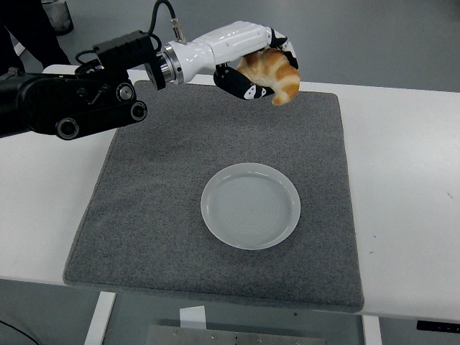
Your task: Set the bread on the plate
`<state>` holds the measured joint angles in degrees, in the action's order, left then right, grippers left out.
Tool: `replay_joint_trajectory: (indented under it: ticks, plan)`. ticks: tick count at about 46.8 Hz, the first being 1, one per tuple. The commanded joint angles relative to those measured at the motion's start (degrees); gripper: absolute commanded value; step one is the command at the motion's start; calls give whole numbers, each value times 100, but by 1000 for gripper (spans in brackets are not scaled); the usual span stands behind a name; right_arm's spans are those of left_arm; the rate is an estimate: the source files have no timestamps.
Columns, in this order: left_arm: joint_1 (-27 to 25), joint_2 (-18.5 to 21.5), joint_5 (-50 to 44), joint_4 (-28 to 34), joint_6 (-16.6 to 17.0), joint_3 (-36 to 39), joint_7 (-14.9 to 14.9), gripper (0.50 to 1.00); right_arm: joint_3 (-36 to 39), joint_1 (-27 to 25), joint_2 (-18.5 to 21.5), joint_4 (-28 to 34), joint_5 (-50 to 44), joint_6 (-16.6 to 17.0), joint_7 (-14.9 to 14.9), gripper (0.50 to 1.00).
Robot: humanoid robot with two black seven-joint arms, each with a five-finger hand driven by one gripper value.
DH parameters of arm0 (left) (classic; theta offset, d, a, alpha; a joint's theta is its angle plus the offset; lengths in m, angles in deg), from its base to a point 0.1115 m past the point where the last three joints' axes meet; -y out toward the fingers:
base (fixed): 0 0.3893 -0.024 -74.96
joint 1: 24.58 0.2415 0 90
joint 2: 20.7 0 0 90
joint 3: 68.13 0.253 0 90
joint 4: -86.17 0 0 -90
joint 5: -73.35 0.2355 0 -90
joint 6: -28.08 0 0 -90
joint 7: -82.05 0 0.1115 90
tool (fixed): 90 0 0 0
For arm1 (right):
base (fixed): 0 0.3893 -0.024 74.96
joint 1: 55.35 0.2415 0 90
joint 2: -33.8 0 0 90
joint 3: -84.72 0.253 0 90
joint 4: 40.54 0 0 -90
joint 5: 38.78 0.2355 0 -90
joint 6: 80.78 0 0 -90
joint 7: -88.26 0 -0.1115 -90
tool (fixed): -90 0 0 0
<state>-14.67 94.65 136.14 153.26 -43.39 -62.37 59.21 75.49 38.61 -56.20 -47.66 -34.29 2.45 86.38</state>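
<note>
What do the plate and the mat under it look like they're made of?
The plate looks like glazed ceramic, possibly glass or melamine: pale, smooth, faintly glossy, with concentric rings in its well. The mat looks like grey felt or short-pile carpet: matte, speckled, with fuzzy edges.
</note>
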Motion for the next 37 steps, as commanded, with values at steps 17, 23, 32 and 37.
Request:
replay_joint_trajectory:
  ticks: [17, 23, 32, 37]
  plan:
    - [925, -197, 1024, 235, 696, 30, -89, 500, 0, -9, 0, 0, 9, 0, 3, 952]
    - [1180, -329, 1042, 226, 793, 30, -97, 500, 0, -9, 0, 0, 9, 0, 3, 952]
    - [1549, -540, 1059, 200, 819, 12, -97, 500, 0, -9, 0, 0, 0, 0, -5, 952]
    - [1778, -576, 1077, 165, 828, 21, -97, 500, 0, -9, 0, 0, 9, 0, 3, 952]
